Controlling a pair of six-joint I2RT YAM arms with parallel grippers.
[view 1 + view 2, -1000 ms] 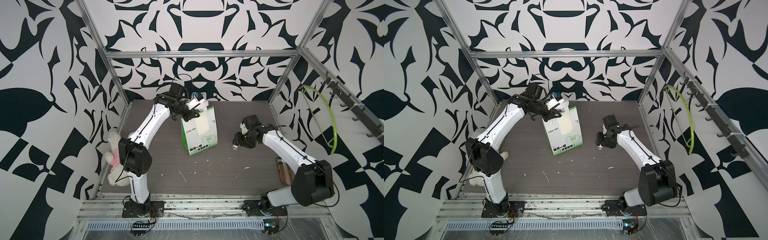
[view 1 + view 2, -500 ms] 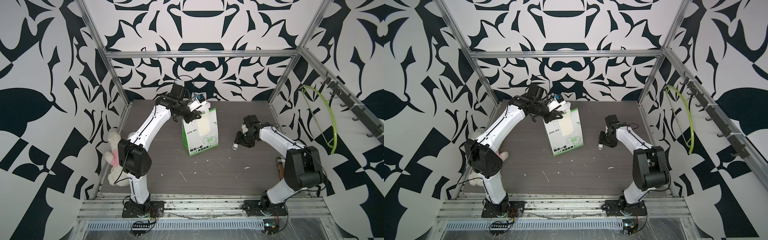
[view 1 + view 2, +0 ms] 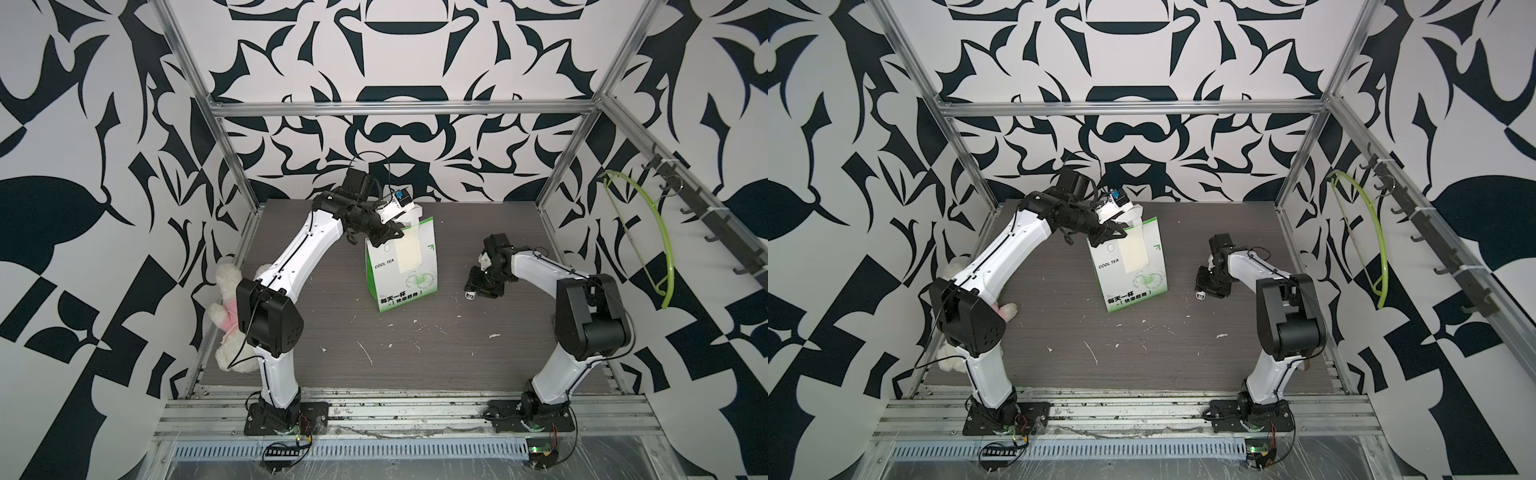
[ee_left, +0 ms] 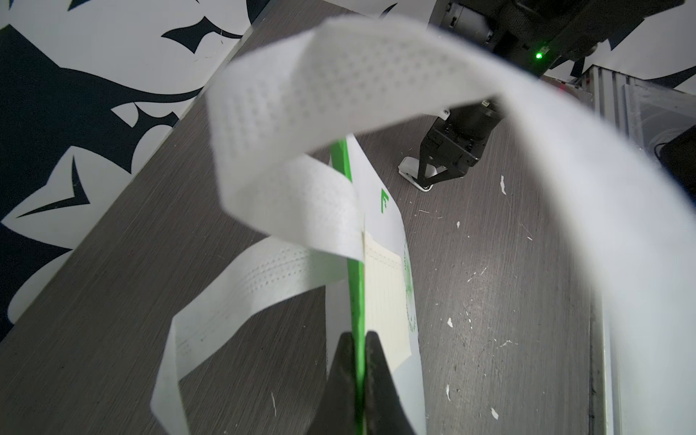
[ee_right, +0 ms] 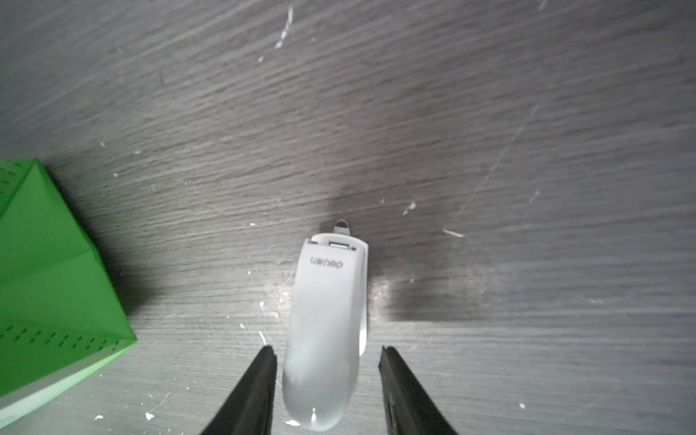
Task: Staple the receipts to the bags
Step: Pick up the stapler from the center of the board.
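Observation:
The white bag (image 3: 401,270) (image 3: 1131,272) with green sides stands upright mid-table in both top views. The cream receipt (image 3: 409,255) (image 3: 1134,255) (image 4: 384,309) lies flat against its front face near the top. My left gripper (image 3: 392,236) (image 3: 1117,233) (image 4: 357,373) is shut on the bag's green top edge beside the receipt; the white loop handles (image 4: 339,94) curl above it. A small white stapler (image 5: 327,320) (image 3: 470,295) (image 4: 410,167) lies on the table right of the bag. My right gripper (image 5: 327,350) (image 3: 478,286) stands open, a finger on each side of the stapler's rear end, gaps showing on both sides.
A pink-and-white plush toy (image 3: 228,307) lies at the table's left edge behind the left arm. A green hoop (image 3: 648,241) hangs on the right wall's hook rail. Small white paper scraps (image 3: 365,353) dot the dark table. The bag's green side (image 5: 49,271) stands close to the stapler.
The right arm has folded, its elbow drawing in, with the gripper staying over the stapler and its jaws narrowing slightly. The left gripper and bag have held still.

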